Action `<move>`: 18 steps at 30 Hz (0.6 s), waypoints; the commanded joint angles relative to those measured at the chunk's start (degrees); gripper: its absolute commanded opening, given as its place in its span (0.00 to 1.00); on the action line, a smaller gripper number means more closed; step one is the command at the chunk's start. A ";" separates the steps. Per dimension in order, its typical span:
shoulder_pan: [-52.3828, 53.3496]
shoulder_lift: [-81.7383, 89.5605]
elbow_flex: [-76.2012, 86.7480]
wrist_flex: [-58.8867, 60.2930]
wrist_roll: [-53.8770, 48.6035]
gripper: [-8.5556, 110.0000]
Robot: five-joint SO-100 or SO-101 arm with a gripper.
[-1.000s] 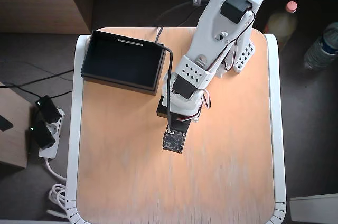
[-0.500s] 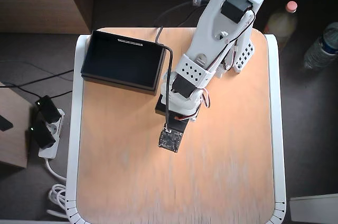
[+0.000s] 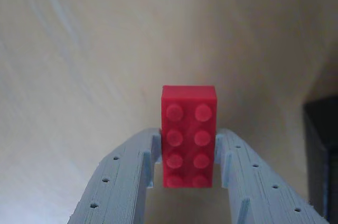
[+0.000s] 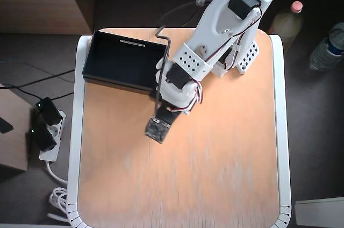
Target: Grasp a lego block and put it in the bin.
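Bin (image 4: 124, 61) sits at the table's far left corner in the overhead view, your arm right beside it. Gripper (image 3: 187, 168) is clamped on the lego block (image 3: 188, 135), pinching its long sides: looks light, rigid, slick. Only the wrist view shows the brick.

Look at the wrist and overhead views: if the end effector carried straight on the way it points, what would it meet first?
Probably the bare table top. The end effector, shut on the lego block, points past it at plain wood. The bin sits off to the side, though depth is unclear.
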 commanded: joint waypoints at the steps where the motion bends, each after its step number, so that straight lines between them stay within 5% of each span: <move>1: 2.72 3.96 -10.63 4.48 -0.62 0.08; 18: 18.11 7.65 -29.00 13.45 -4.75 0.08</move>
